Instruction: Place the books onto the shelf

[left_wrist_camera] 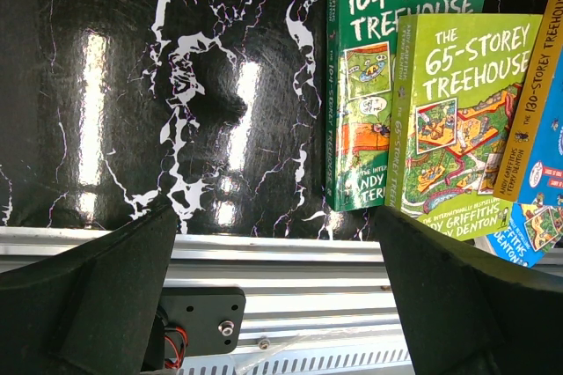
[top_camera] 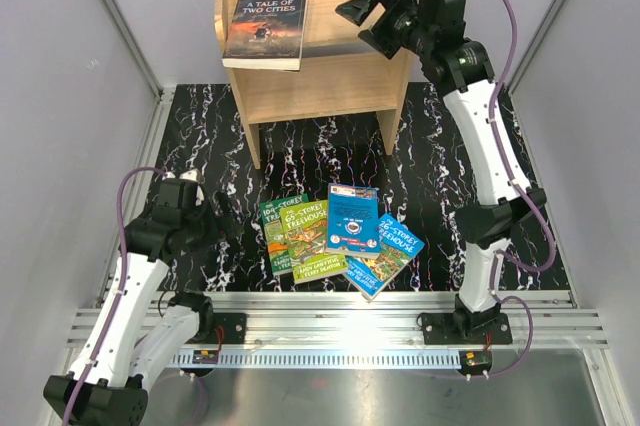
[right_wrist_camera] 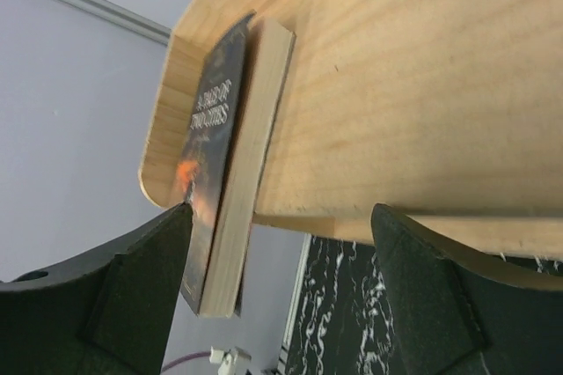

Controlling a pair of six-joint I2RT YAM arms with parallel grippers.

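Here right tool [right_wrist_camera: 277, 215] spread wide, empty, near dark book [top_camera: 265, 26]; left tool [left_wrist_camera: 274, 212] spread, empty.

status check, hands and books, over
Left hand, right hand open, empty. Dark book on shelf top, overhanging front. Four books on table. Nothing blocking.

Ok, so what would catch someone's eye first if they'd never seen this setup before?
A dark paperback titled A Tale of Two Cities lies flat on the left of the top tier of the light-wood shelf, overhanging its front edge. The right arm's black end effector hovers open at that tier's right end. Nearer the arms, four bright paperbacks lie fanned and overlapping on the black, white-veined table top.
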